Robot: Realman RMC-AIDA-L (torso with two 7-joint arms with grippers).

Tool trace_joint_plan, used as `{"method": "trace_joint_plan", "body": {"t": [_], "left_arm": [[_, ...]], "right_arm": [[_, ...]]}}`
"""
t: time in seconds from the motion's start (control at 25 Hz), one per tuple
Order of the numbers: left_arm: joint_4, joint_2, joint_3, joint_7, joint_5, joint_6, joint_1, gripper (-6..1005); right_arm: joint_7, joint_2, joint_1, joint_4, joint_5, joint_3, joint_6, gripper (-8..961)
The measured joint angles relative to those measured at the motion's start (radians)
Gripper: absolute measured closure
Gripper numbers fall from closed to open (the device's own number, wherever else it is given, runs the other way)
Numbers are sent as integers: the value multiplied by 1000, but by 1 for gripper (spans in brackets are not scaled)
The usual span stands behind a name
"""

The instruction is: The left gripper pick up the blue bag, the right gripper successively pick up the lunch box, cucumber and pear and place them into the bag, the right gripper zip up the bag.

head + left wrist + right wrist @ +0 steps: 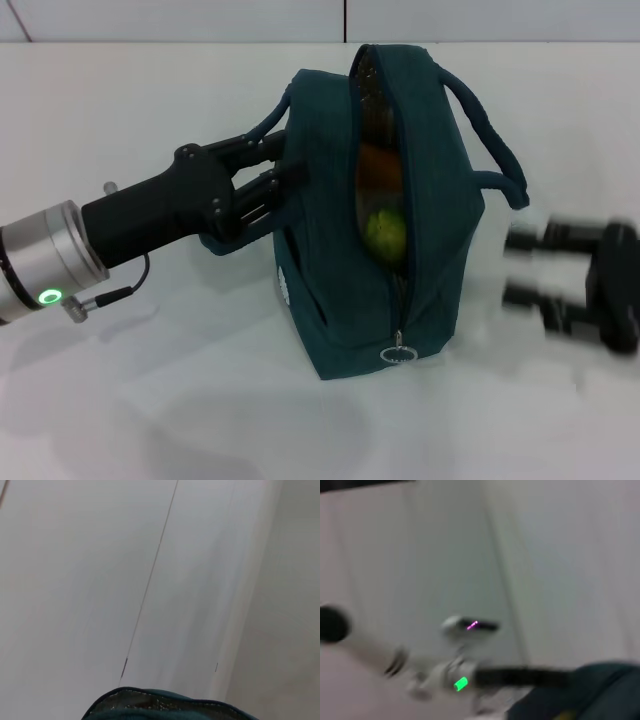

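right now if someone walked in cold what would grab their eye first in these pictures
The large dark teal-blue soft fabric bag stands mid-table, its long zipper gaping open with an orange-yellow pear and something green visible inside. The left gripper, a black two-finger claw on a silver wrist with a green light, grips the bag's left side by a loop handle. The right gripper sits off the bag's right side, apart from it.

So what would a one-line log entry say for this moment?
left claw: holding bag side | bag: unzipped, pear inside | right claw: beside bag, apart
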Motion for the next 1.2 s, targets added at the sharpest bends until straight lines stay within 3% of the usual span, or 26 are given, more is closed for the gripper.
{"method": "trace_joint_plan", "body": {"t": [0.16,0.36,0.48,0.92,1.2], "left_arm": [[0,0,1,7,0,0,-2,621],[0,0,3,8,-1,0,-6,621],[-1,-1,3,9,-2,0,-11,620],[-4,-2,3,9,-2,-1,-14,614],[-5,-2,3,9,-2,-1,-14,609]], "right_arm": [[8,-2,13,-6,-148,-1,-38,410],[16,44,28,2,-232,-8,77,437],[17,59,37,5,-215,-67,131,448],[67,63,75,15,-101,-297,342,448],[68,63,95,17,-66,-382,371,447]]}}
